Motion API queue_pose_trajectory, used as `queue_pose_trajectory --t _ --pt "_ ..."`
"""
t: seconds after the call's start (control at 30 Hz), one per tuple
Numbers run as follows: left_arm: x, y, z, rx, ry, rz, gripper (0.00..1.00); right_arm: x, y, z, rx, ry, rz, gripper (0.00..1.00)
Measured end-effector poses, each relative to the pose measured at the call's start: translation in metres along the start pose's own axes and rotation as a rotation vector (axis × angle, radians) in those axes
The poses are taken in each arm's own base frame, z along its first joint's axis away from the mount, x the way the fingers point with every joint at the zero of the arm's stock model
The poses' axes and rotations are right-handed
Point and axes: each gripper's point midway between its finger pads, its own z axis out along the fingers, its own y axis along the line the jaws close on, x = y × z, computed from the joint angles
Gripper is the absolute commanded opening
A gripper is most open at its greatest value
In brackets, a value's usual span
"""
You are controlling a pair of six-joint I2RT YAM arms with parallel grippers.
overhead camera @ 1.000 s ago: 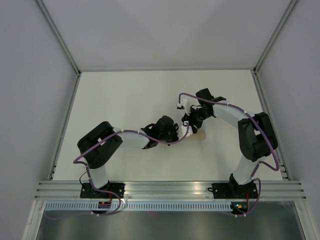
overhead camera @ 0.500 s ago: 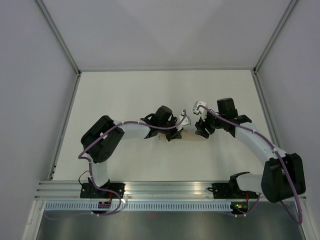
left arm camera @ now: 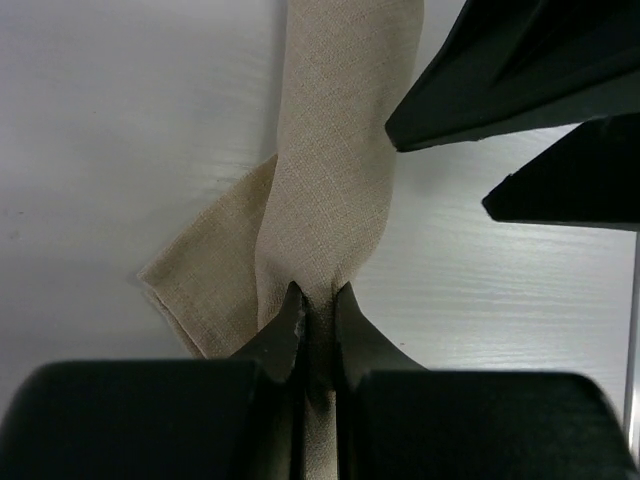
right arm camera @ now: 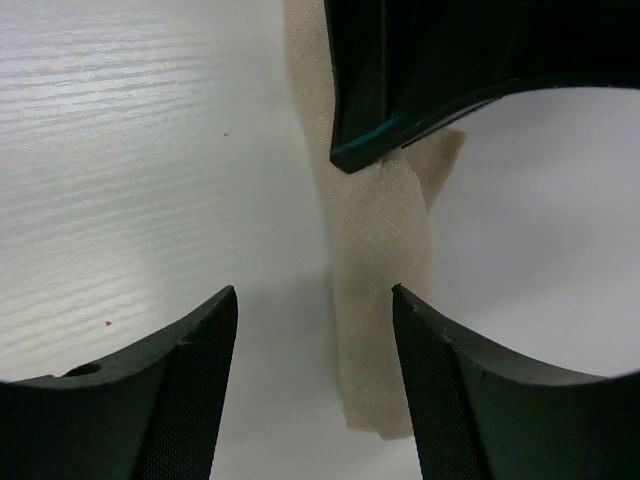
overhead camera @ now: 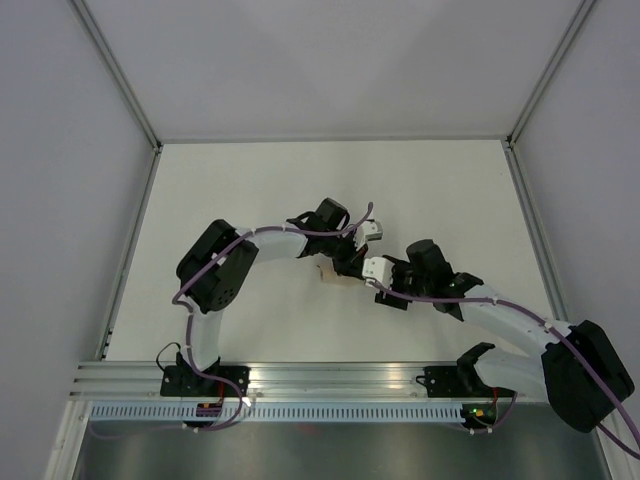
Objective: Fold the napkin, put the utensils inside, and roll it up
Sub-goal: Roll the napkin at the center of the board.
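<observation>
The napkin (left arm camera: 335, 150) is a beige cloth rolled into a narrow tube lying on the white table (overhead camera: 250, 190), with a loose corner flap at its side. My left gripper (left arm camera: 318, 300) is shut on the middle of the roll. In the right wrist view the roll (right arm camera: 385, 270) runs away from me between my right gripper's (right arm camera: 315, 290) open fingers (right arm camera: 190, 390), nearer the right one, touching neither. In the top view the left gripper (overhead camera: 343, 262) and right gripper (overhead camera: 368, 283) meet over the roll (overhead camera: 328, 274) at mid-table. The utensils are hidden.
The right gripper's dark fingers (left arm camera: 520, 70) hang over the upper right of the left wrist view. The left gripper's body (right arm camera: 430, 70) fills the top of the right wrist view. Grey walls and metal rails (overhead camera: 130, 230) border the table.
My right arm has brought its gripper a little nearer to me, and its jaws have opened wider. The left arm has turned its gripper almost in place, still gripping the napkin.
</observation>
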Motion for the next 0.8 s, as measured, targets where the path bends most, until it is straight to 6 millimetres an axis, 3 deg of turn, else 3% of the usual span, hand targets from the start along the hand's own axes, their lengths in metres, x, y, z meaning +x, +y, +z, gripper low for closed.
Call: queue_pose_trajectory --t 0.23,0.4,0.8 --pt "0.004 -0.008 0.001 0.103 0.023 -0.076 0.02 -0.012 -0.013 0.011 0.087 -0.005 -0.089 0.69" --pt "0.006 -0.014 0.002 0.170 0.049 -0.138 0.02 -0.018 -0.008 0.019 0.086 -0.008 -0.131 0.69" --pt "0.015 -0.030 0.001 0.261 0.079 -0.221 0.06 0.004 0.006 0.036 0.035 0.071 -0.143 0.61"
